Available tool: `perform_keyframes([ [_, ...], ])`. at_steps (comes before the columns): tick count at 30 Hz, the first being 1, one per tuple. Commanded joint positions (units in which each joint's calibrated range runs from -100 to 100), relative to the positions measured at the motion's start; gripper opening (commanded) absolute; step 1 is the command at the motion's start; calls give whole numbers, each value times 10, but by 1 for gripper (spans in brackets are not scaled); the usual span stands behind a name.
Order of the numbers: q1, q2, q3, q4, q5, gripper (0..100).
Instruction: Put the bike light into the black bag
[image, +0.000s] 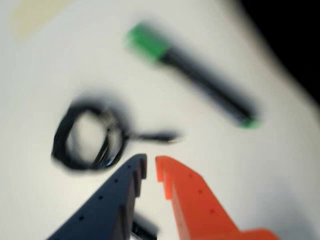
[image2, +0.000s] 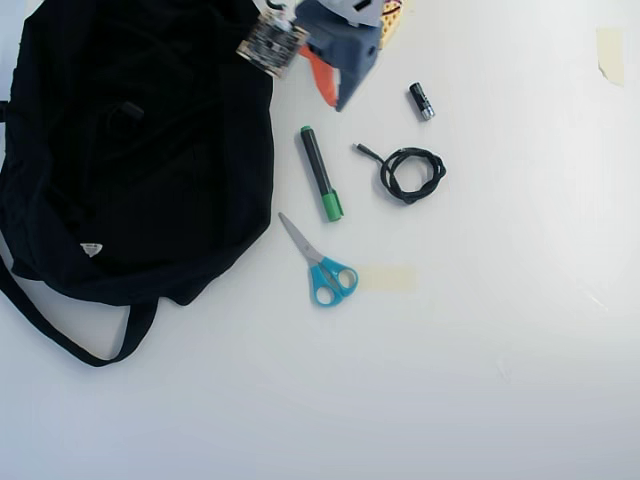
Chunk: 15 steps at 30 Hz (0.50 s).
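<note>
Wrist view, nearest first: the tool (image: 151, 169) is showing a narrow setting. Its blue and orange tips are almost meeting, and nothing is sitting between them.

Lower in the slot, at the bottom edge, a small dark blurred shape (image: 144, 230) is showing. It may be the bike light, but I cannot tell this; it is not gripped but lying on the bench (image2: 480, 350) below.

Just beyond the tips, the coiled black cable (image: 59, 142) is lying flat with its plug end pointing right. Farther out is the green-capped marker (image: 195, 75). The black bag (image: 300, 35) is filling the far top-right corner.

Overhead view: the tool (image2: 332, 98) is hanging just right of the bag (image2: 140, 150), above the marker (image2: 320, 172). The cable (image2: 436, 165), a small black cylinder with a silver end (image2: 421, 101) and blue-handled scissors (image2: 325, 270) are lying apart on the bench. No bike light is showing here. It may be hidden under the arm or inside the bag.

Judgement: the step in hand is uncertain.
- If the dark shape is the light, the next move calls for opening wider, settling over its body and closing.

Risk: the cable is near enough to snag.
</note>
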<state>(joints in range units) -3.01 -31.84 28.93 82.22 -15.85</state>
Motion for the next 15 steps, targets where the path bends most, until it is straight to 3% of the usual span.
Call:
perform_keyframes([
  [1, -104, -63, 137, -105, 3, 2],
  [6, -133, -162, 300, -207, 13, 2],
  [12, -69, -286, 440, -232, 140, 2],
  [15, -32, -341, 481, -232, 172, 2],
])
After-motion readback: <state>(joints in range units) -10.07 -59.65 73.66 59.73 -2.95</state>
